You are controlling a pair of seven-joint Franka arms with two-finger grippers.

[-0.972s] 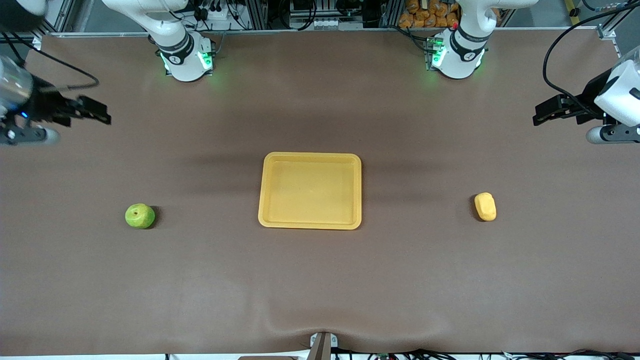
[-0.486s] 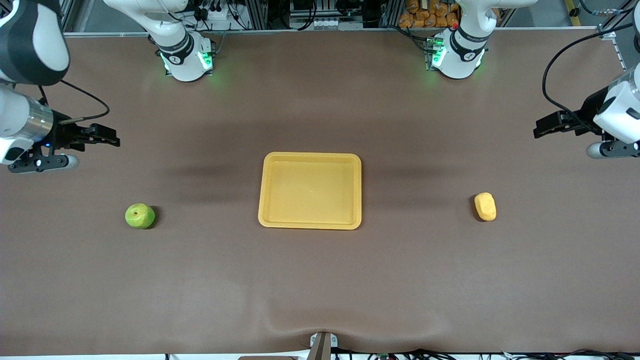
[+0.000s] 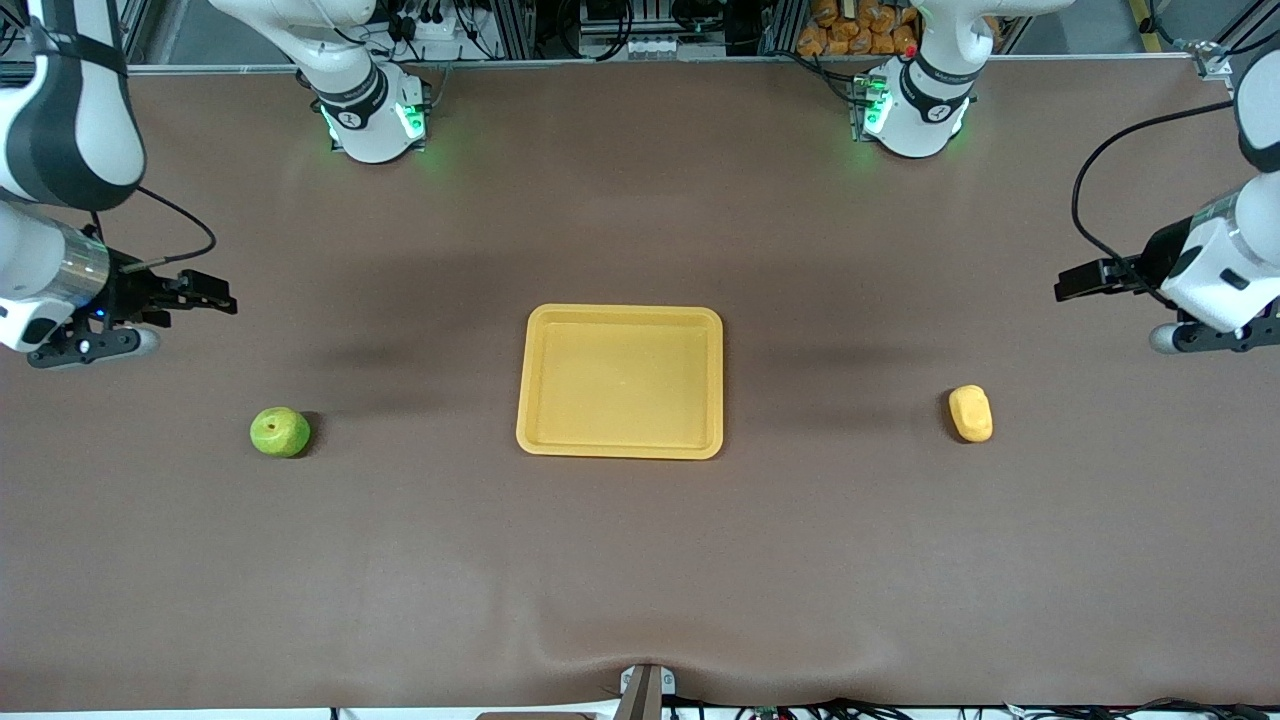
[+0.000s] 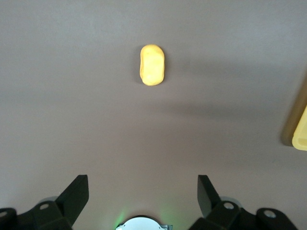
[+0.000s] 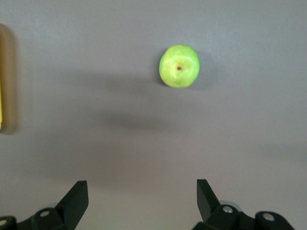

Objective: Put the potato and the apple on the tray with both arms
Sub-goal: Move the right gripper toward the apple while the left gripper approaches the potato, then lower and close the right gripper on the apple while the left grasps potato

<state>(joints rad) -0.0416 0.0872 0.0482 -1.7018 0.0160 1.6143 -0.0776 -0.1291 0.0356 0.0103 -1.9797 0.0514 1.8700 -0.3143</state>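
Note:
The yellow-orange tray (image 3: 530, 400) lies empty at the table's middle. The green apple (image 3: 279, 432) sits on the table toward the right arm's end and shows in the right wrist view (image 5: 179, 66). The yellow-orange potato (image 3: 971, 413) lies toward the left arm's end and shows in the left wrist view (image 4: 152, 64). My right gripper (image 3: 218, 301) is open and empty, up over bare table at the right arm's end. My left gripper (image 3: 1070, 288) is open and empty, up over bare table at the left arm's end. Both pairs of fingers (image 4: 76, 191) (image 5: 79, 194) stand wide apart.
A small metal bracket stands at the table's edge nearest the front camera. The arm bases (image 3: 375, 115) (image 3: 915, 110) stand along the table's edge farthest from the front camera. A tray corner (image 4: 300, 129) shows at the edge of the left wrist view.
Both arms have come down and in from the table's ends. The right gripper has moved closer to the apple, the left gripper closer to the potato. Apple, potato and tray have not moved.

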